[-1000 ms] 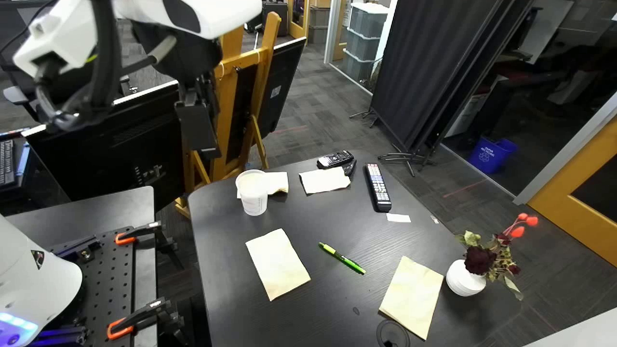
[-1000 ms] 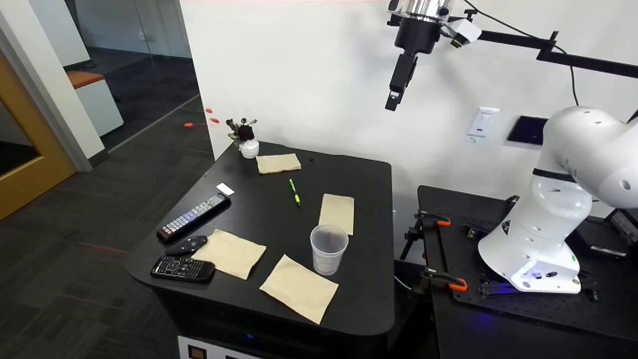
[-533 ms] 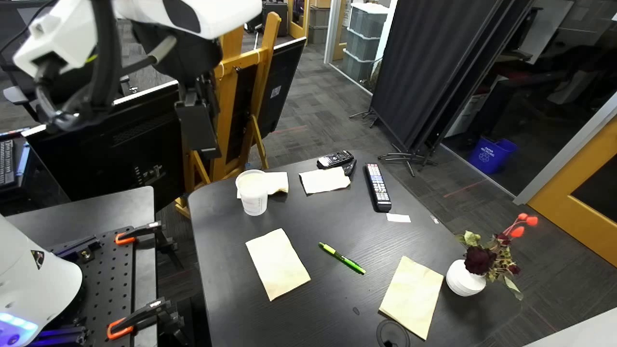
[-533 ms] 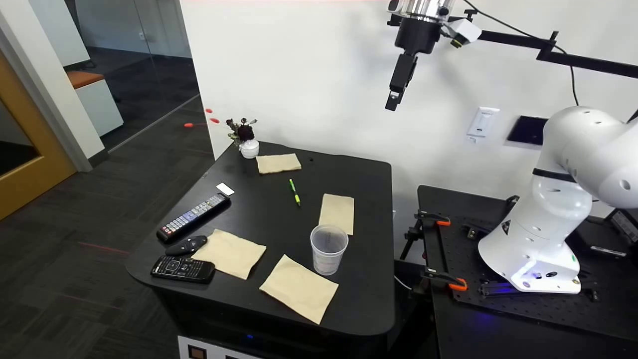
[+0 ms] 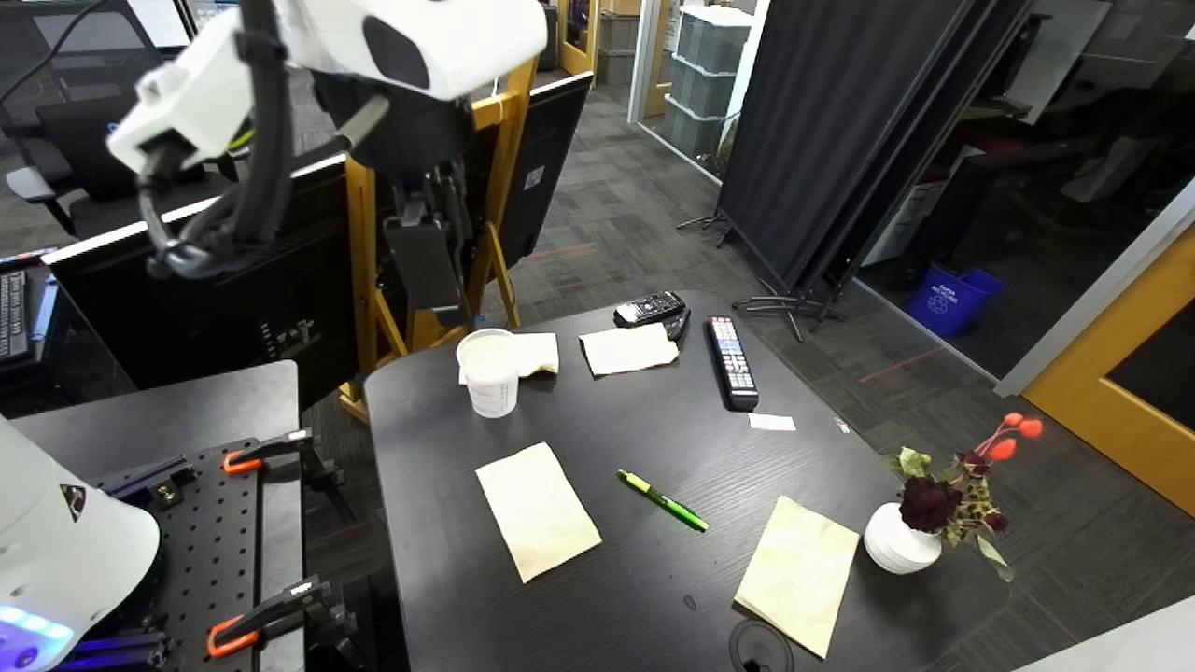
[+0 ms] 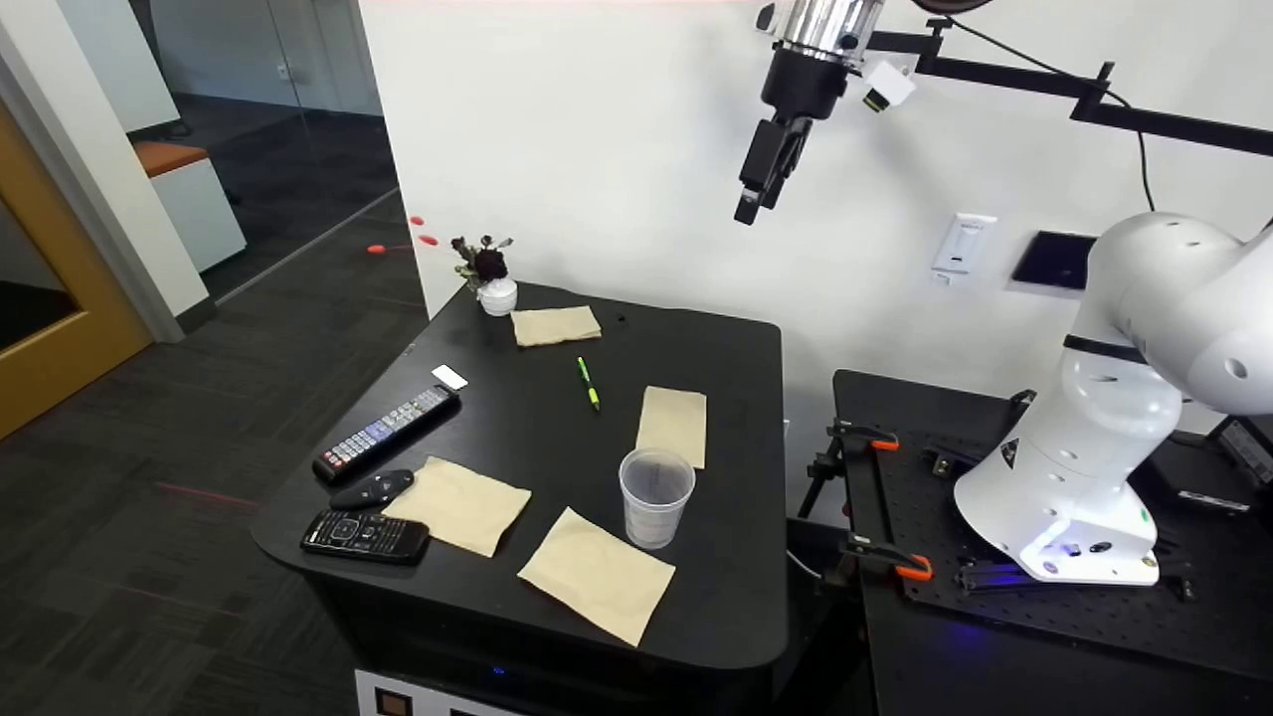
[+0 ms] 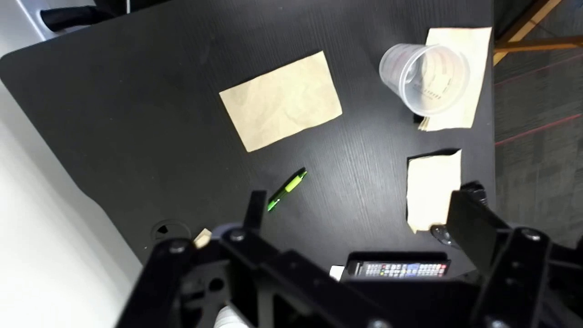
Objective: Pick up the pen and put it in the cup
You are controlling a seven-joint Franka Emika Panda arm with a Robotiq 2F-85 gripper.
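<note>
The pen (image 5: 663, 501) lies flat on the worktop (image 5: 597, 420), slanting through the lower middle of the frame in an exterior view, between a paper (image 5: 539, 511) to its left and a second sheet (image 5: 798, 576) to its right, touching neither. With room along both flanks, it probably leaves space for a grip from above without catching paper.

The tool (image 7: 357, 200) hangs well above the worktop, its fingers spread wide, nothing between them; that spread suits a reach for the pen, which looks like the step in hand. In the wrist view the pen slants left of centre, near the tip of the finger at the frame's left, so a sideways shift and some turning seem called for, letting the fingers close across the shaft rather than along it. Being thin, it likely demands tips almost brushing the worktop.

In an exterior view the cup (image 6: 654, 509) stands upright, right of lower centre, well apart from the pen, beside a third sheet (image 6: 595, 580); whether its base touches that I cannot tell. Its mouth faces up, ready for a release from above. It looks light, so a knock could tip it.
</note>
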